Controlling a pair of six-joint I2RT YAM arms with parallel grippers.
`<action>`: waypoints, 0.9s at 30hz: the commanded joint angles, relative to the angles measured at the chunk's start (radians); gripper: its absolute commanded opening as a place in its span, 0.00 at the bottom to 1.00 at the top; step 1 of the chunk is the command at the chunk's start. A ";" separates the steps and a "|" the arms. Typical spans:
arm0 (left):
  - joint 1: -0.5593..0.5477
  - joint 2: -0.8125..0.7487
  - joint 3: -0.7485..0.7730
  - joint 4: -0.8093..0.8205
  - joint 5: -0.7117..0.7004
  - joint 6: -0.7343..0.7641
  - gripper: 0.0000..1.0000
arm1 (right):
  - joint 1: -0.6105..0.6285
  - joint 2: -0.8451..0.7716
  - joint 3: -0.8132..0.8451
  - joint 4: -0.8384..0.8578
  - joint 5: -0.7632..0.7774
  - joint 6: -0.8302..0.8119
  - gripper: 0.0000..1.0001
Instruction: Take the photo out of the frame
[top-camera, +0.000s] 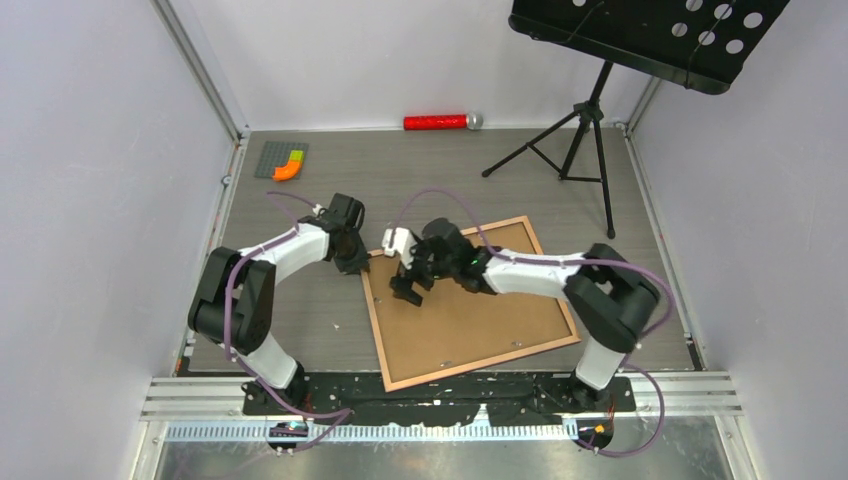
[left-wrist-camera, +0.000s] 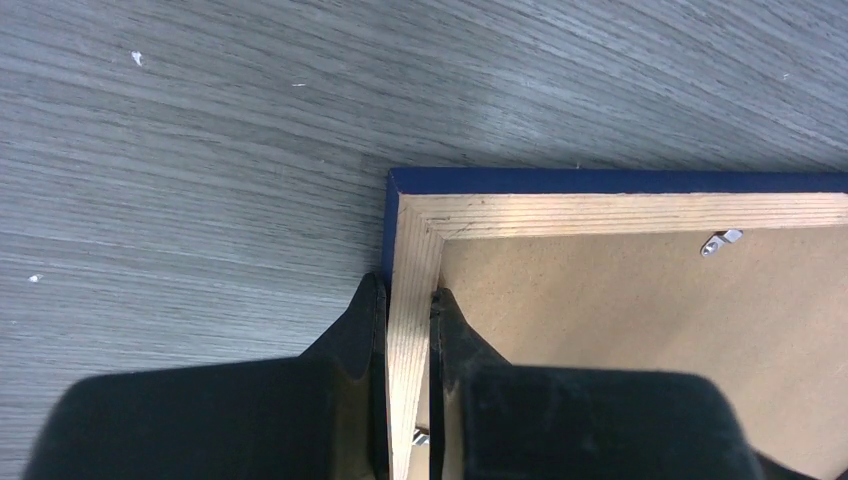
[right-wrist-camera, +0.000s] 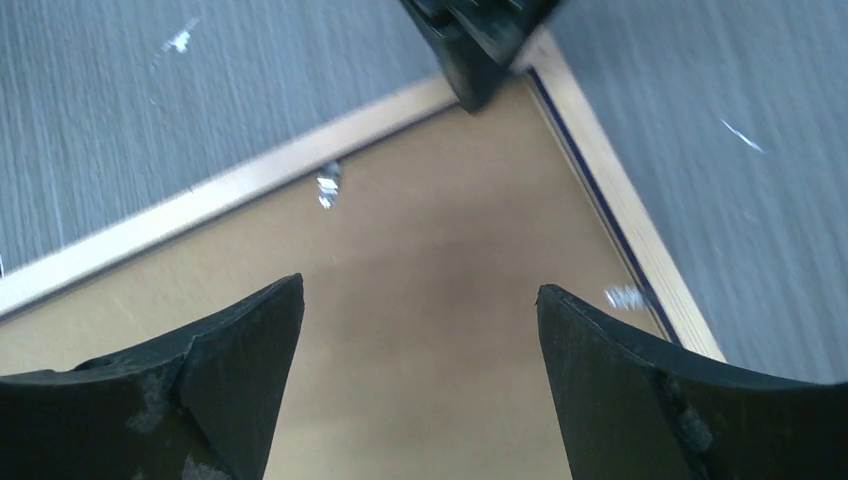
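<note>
The frame (top-camera: 480, 366) lies face down on the table, its pale wood back rail and dark blue outer edge (left-wrist-camera: 600, 181) showing. The brown backing board (top-camera: 470, 310) fills it. The photo is hidden beneath the board. My left gripper (top-camera: 352, 258) is shut on the frame's left rail near the far-left corner, one finger outside and one inside (left-wrist-camera: 408, 300). My right gripper (top-camera: 408, 290) is open and empty, hovering over the backing board (right-wrist-camera: 420, 230) close to that same corner (right-wrist-camera: 420, 295).
Small metal clips (left-wrist-camera: 722, 242) (right-wrist-camera: 327, 185) hold the board at the rail. A black music stand (top-camera: 590, 110) stands at the back right. A red cylinder (top-camera: 440, 122) lies at the back wall. A grey baseplate with coloured bricks (top-camera: 283, 160) is at the back left.
</note>
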 joint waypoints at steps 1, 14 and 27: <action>0.006 0.045 -0.024 -0.037 -0.016 0.019 0.00 | 0.067 0.123 0.119 0.153 0.004 0.019 0.88; 0.006 0.043 -0.040 -0.024 0.016 0.061 0.00 | 0.142 0.280 0.176 0.166 0.068 -0.036 0.73; 0.006 0.048 -0.039 -0.018 0.066 0.074 0.00 | 0.174 0.360 0.222 0.126 0.218 -0.045 0.58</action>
